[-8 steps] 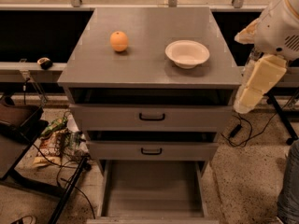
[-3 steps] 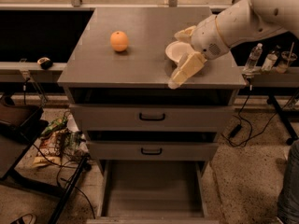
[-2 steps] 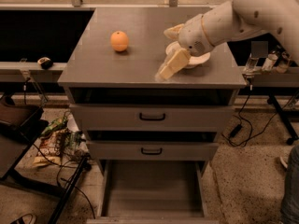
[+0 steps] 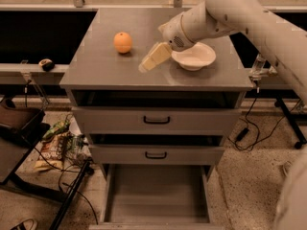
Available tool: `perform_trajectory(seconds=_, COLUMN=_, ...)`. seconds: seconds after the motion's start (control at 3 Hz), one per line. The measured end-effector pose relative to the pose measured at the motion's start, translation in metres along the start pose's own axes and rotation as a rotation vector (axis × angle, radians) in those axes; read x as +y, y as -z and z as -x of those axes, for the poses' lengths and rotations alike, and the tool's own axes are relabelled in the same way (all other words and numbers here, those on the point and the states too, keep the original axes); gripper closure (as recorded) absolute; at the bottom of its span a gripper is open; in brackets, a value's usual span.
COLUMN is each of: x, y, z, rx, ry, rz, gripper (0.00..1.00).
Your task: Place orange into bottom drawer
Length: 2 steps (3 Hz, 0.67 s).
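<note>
The orange (image 4: 123, 42) sits on the grey cabinet top (image 4: 103, 73), towards its back left, with nothing touching it. The gripper (image 4: 146, 66) hangs low over the same top, just right of the orange and a little nearer the front edge, its pale wedge-shaped end tilted down and to the left. It carries nothing; it is fully open, though from this angle it shows only as one cream-coloured block. The white arm (image 4: 230, 8) reaches in from the upper right, passing over the back rim of a shallow white bowl (image 4: 196, 57) that stands right of the gripper (the two look very close, perhaps touching).

Below the top, the upper drawer (image 4: 156, 120) and the middle drawer (image 4: 156, 155), each with a black handle, are pushed in. The bottom drawer (image 4: 156, 190) is pulled well out towards the camera, its flat grey floor bare. Cables and some packets lie on the floor to the left of the cabinet.
</note>
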<state>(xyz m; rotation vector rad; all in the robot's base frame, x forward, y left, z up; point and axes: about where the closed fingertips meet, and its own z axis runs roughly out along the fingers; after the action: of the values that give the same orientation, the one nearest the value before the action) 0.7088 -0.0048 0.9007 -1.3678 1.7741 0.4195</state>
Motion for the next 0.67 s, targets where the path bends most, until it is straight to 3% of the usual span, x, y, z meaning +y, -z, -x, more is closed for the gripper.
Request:
perform_trajectory(seconds=0.33, x=-0.024, y=-0.02, z=0.0, rx=0.025, ry=-0.035, rz=-0.055, gripper=0.0)
perform_trajectory(seconds=0.67, x=-0.046, y=-0.043, z=0.013, rx=0.008, ry=-0.046, rz=-0.077, gripper=0.0)
